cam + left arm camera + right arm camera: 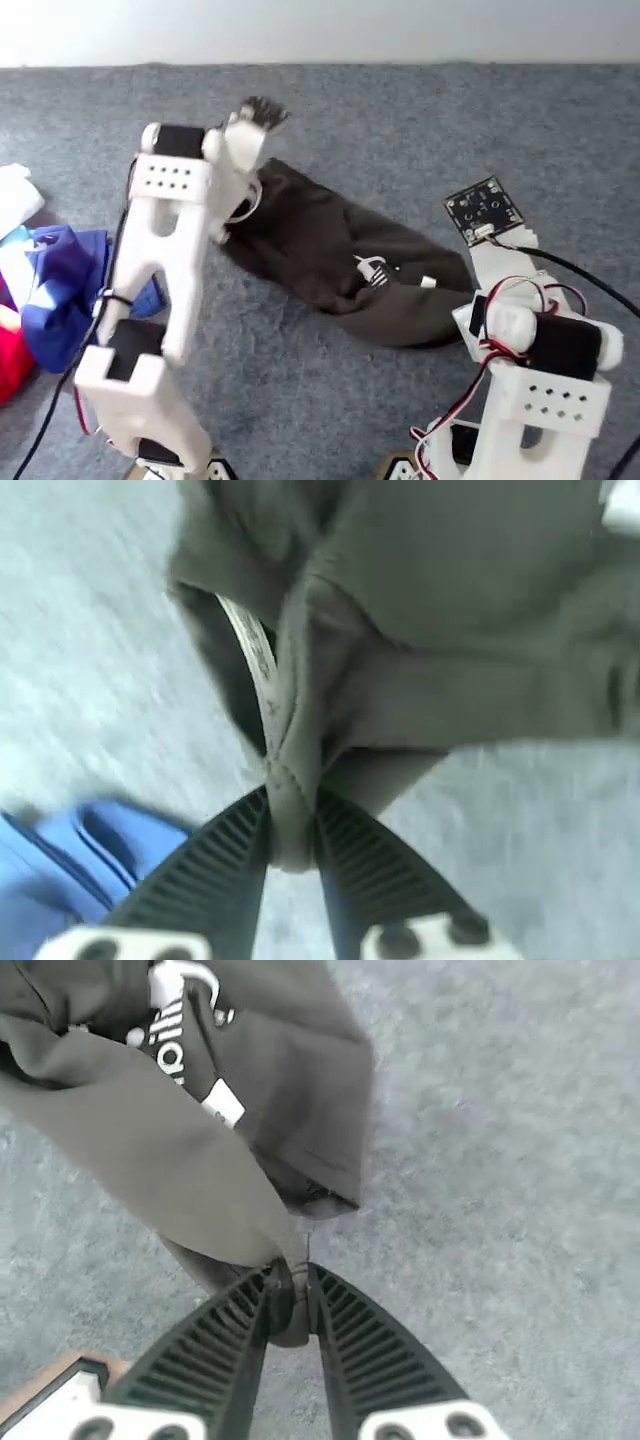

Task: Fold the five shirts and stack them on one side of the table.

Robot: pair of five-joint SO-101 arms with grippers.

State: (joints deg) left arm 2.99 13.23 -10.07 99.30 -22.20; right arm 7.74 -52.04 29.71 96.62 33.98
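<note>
A dark olive-brown shirt (340, 260) with white print lies crumpled across the middle of the grey carpeted table (420, 130). My left gripper (292, 840) is shut on a seam of that shirt (450, 660) near its collar, at the shirt's left end. My right gripper (290, 1310) is shut on a corner of the same shirt (150, 1130) at its right end. In the high view the left arm (170, 240) stands over the shirt's left end and the right arm (530, 340) by its right end.
A pile of other shirts, blue (60, 290), red (12, 365) and white (18, 195), lies at the table's left edge. Blue cloth (70, 860) also lies close to the left gripper. The far side and right of the table are bare carpet.
</note>
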